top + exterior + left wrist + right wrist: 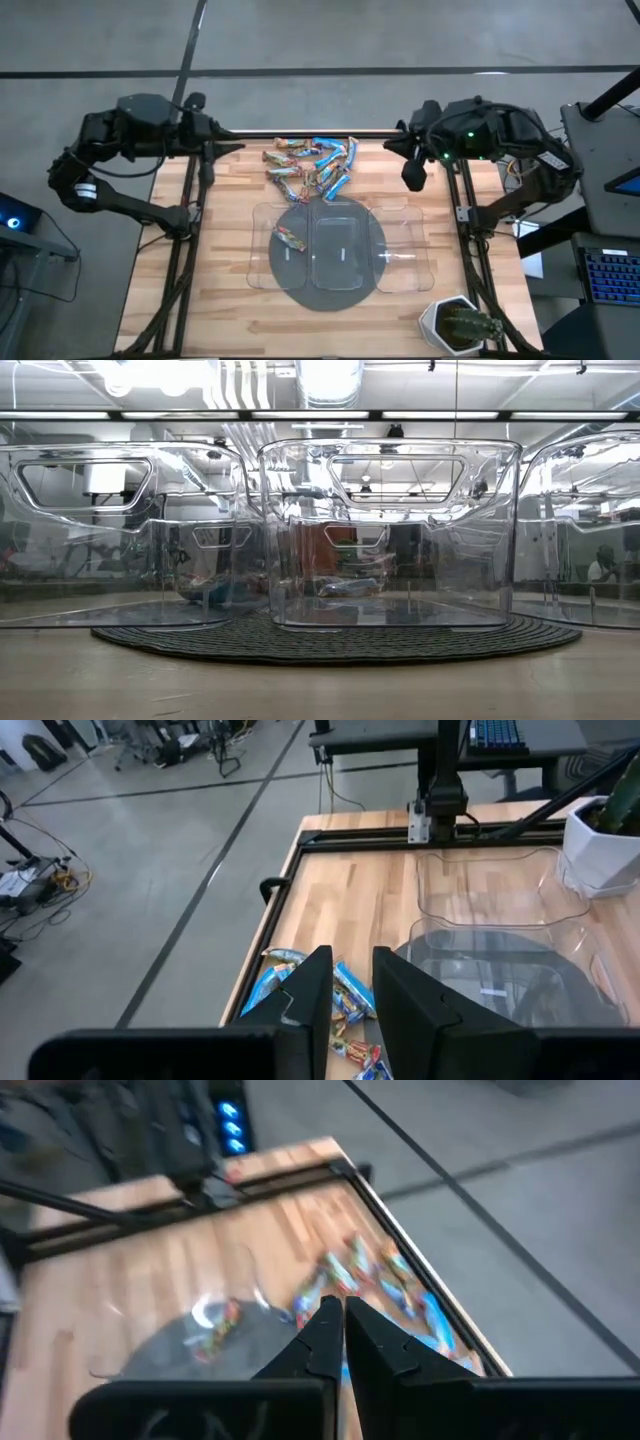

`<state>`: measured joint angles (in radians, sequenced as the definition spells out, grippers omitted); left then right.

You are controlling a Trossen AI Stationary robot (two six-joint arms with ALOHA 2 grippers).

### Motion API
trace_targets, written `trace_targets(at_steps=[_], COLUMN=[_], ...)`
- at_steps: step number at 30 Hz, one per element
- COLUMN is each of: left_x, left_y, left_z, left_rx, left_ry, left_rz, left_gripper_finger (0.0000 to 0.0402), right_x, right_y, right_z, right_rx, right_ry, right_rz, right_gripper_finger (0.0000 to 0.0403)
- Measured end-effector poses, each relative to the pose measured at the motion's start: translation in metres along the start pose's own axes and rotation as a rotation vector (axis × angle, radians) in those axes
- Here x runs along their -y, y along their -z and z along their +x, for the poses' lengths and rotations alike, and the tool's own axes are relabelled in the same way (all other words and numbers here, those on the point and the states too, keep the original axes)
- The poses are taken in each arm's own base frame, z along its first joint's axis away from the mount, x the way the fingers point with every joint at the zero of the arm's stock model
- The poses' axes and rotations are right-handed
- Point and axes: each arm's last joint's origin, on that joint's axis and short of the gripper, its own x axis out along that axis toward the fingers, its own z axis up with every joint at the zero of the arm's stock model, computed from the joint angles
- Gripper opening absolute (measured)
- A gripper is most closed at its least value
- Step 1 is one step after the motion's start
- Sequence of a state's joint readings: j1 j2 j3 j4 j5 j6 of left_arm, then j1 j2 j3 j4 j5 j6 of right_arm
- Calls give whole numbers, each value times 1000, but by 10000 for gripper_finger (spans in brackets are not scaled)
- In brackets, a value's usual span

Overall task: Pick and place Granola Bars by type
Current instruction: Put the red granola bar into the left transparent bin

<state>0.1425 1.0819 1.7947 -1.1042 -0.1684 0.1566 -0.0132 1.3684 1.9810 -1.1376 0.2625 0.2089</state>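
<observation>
The granola bars (312,165) lie in a loose pile of blue, orange-brown and red-multicoloured wrappers near the table's far edge, flat on the wood. They also show in the left wrist view (268,982) and the right wrist view (392,1278). One multicoloured bar (290,237) lies inside the left clear tray. My left gripper (238,148) hangs above the far left edge, left of the pile, nearly shut and empty. My right gripper (411,182) hovers right of the pile, shut on nothing.
Three clear plastic trays (415,255) stand side by side on a dark round mat (300,292) at mid-table; in the low view they (390,530) fill the picture. A white pot with a plant (455,325) stands at the near right corner. Bare wood lies near the left edge.
</observation>
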Motion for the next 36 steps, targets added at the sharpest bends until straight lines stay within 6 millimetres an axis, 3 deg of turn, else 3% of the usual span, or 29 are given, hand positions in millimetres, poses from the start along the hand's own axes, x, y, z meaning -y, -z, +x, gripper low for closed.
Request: trace_targets(at_steps=[12,18,23,30,36], left_x=[0,-4,-15,-43,-69], left_y=[-6,-3,3,25,56], left_z=[-3,3,10,28,57], left_rx=[89,77,51,-15,-46], left_ry=[75,86,64,47,55], left_rz=[13,32,7,-45,-96], left_gripper_finger=[58,57,57,57,57], right_x=[13,19,20,20,20], right_y=[40,62,66,66,66], right_z=[-34,-37,-39,-36,-36], right_rx=[333,349,370,368,369], right_ry=[-230,-221,-225,-203,-202], right_rz=[9,49,56,56,57], right_gripper_finger=[8,8,8,8,9])
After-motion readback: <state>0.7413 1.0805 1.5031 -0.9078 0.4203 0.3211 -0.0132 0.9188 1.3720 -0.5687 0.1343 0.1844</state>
